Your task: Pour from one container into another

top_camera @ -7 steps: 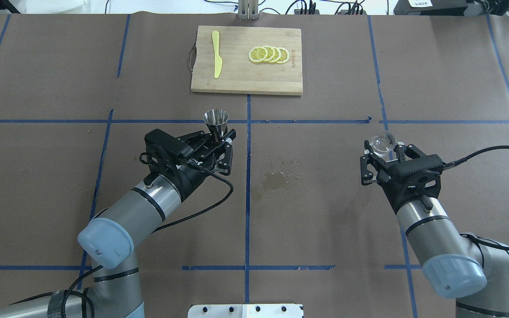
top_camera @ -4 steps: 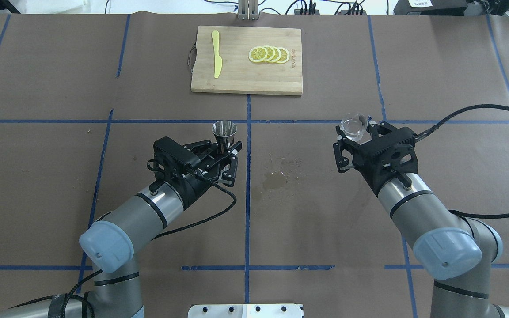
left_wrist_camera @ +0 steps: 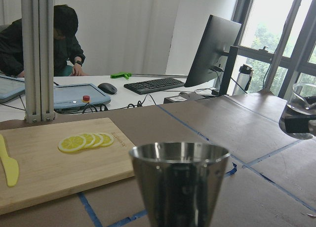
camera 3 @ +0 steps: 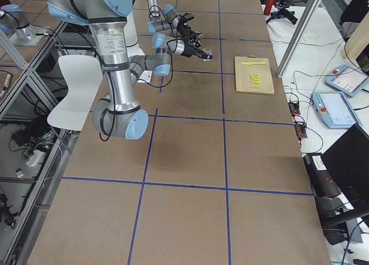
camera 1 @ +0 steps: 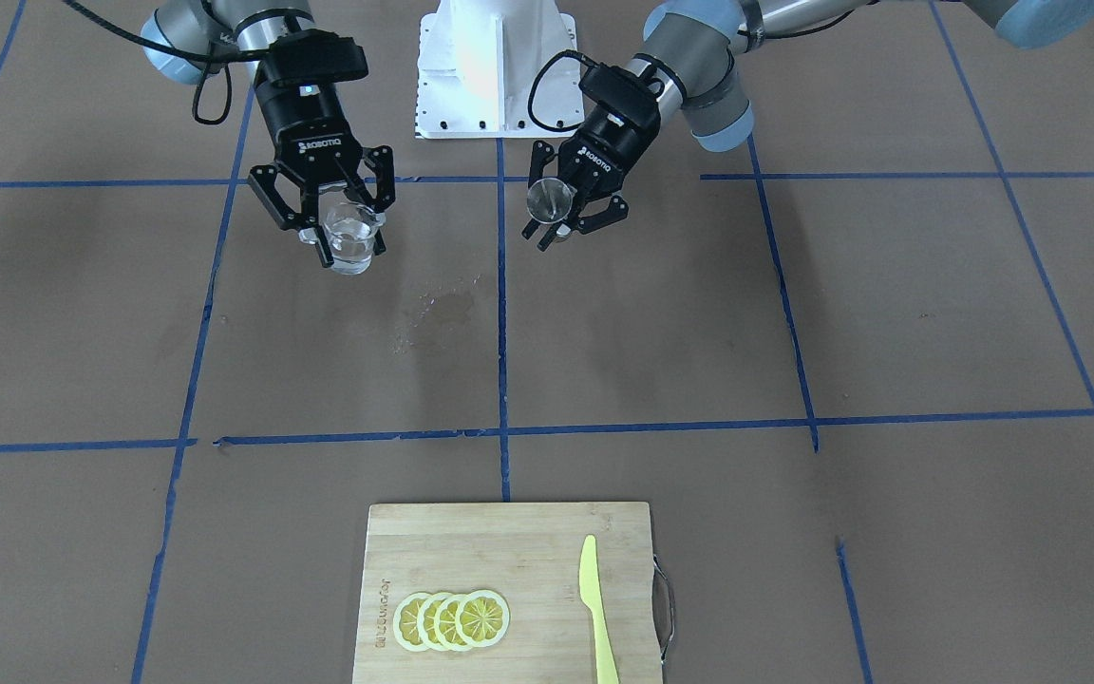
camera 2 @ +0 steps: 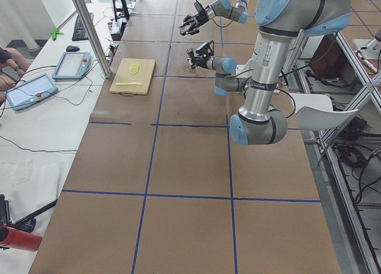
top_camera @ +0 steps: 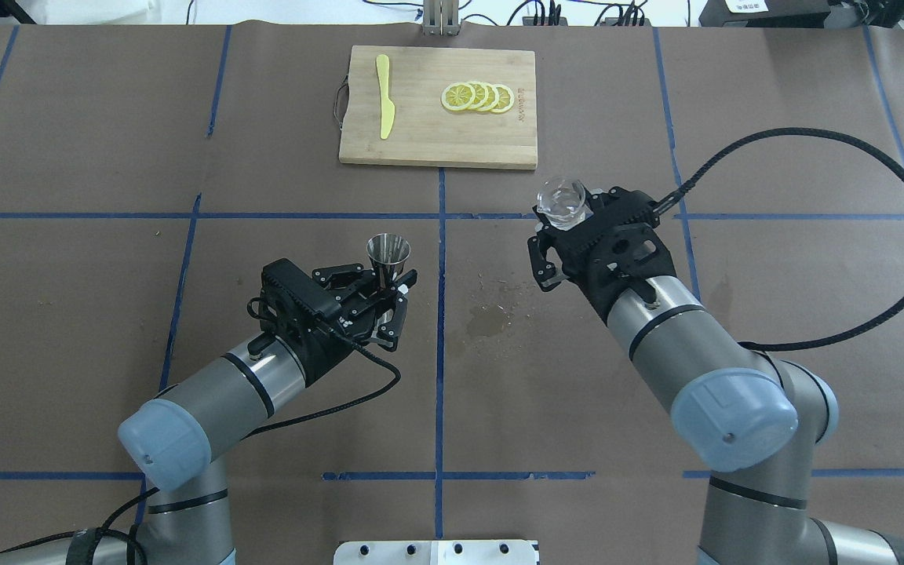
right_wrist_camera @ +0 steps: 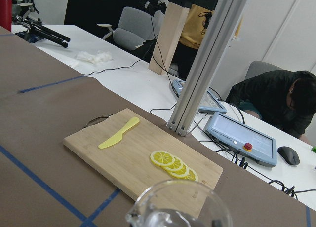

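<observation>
The clear glass beaker (top_camera: 562, 199) holds some clear liquid and stands upright in the air right of centre. My right gripper (top_camera: 569, 220) is shut on it; the front-facing view shows the same beaker (camera 1: 353, 243) and gripper (camera 1: 343, 237). Its rim (right_wrist_camera: 180, 206) fills the bottom of the right wrist view. The steel jigger (top_camera: 388, 255) is upright, left of the centre line, with my left gripper (top_camera: 390, 287) shut on its waist. From across the table, the jigger (camera 1: 550, 199) sits in that gripper (camera 1: 562, 224). In the left wrist view the jigger (left_wrist_camera: 180, 182) is close, with the beaker (left_wrist_camera: 302, 101) at the right edge.
A bamboo cutting board (top_camera: 421, 141) lies at the far centre, carrying a yellow knife (top_camera: 384, 96) and lemon slices (top_camera: 477, 96). A wet stain (top_camera: 488, 318) marks the brown paper between the arms. Blue tape lines cross the table. A person sits at a desk beyond it.
The right arm has swung left and farther from the robot, carrying the beaker toward the centre. The left gripper has drawn the jigger slightly back toward the robot.
</observation>
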